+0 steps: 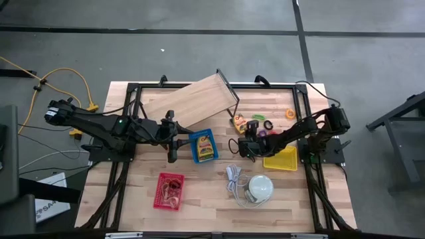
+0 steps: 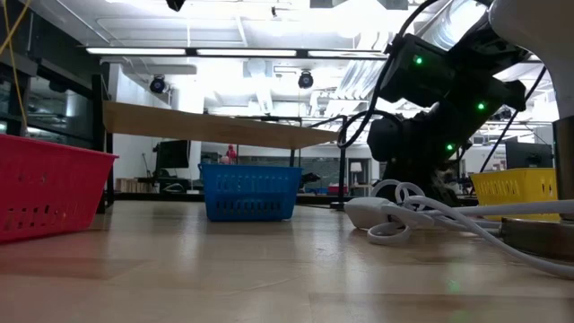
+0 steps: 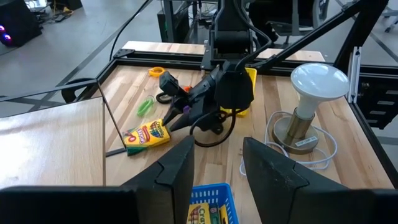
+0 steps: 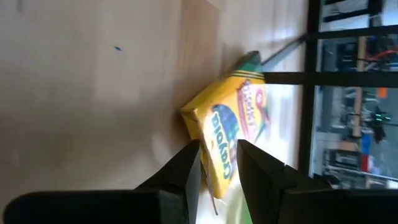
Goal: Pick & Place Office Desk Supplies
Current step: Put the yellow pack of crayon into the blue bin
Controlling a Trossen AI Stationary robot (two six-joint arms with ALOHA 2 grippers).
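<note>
A yellow-green crayon packet lies on the table right of centre, and my right gripper is part open at it. Small orange, green and purple pieces lie loose beyond it. Another such packet lies in the blue basket. My left gripper hovers open just left of that basket, above the table, with nothing between its fingers. My right gripper has its two fingers part open at the end of the crayon packet nearest to it. The fingers come slanting down from the table's right side and lie along the packet. The packet's green far end stays down at the table top.
A tilted wooden board stands at the far middle. A yellow basket sits under the right arm and a red basket at the near left. The white dome lamp with its cord lies near the front.
</note>
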